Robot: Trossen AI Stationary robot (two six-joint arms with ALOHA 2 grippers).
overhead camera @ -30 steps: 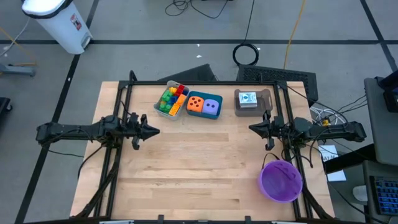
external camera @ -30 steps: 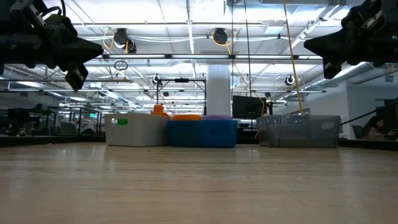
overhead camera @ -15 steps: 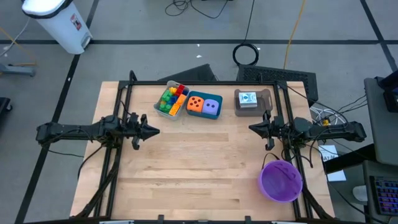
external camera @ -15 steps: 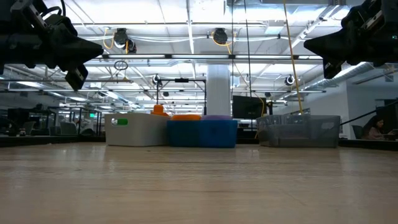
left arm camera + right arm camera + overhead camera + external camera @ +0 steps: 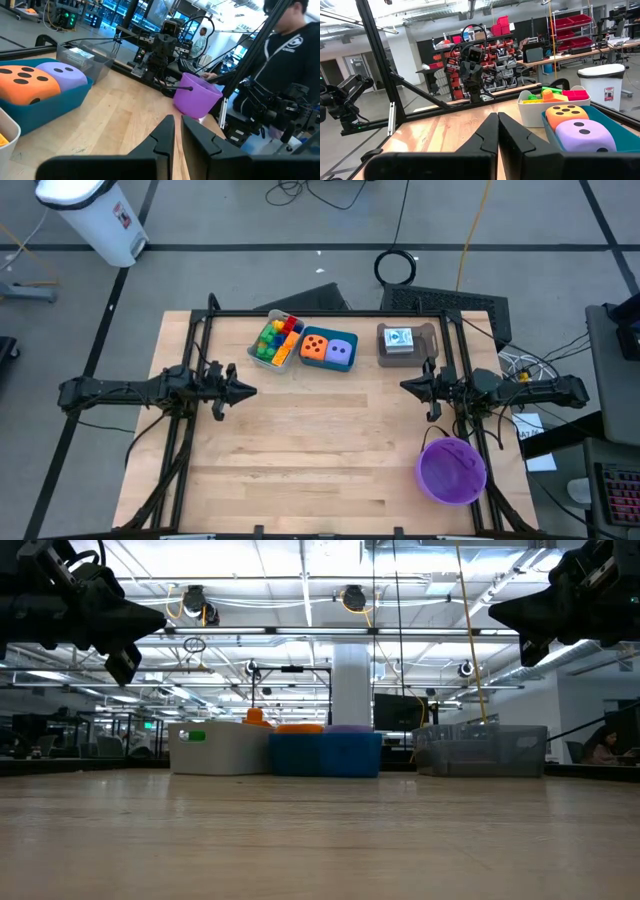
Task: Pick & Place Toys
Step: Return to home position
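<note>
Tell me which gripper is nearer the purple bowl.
Right. The right gripper hangs over the table's right side, close by the purple bowl; the left gripper is far across, over the left side.

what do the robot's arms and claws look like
Both are matte black and slim, built of jointed segments. The left arm and right arm look alike, with no markings I can make out. Each ends in a two-finger claw: the left claw and right claw have flat, tapering black fingers.
</note>
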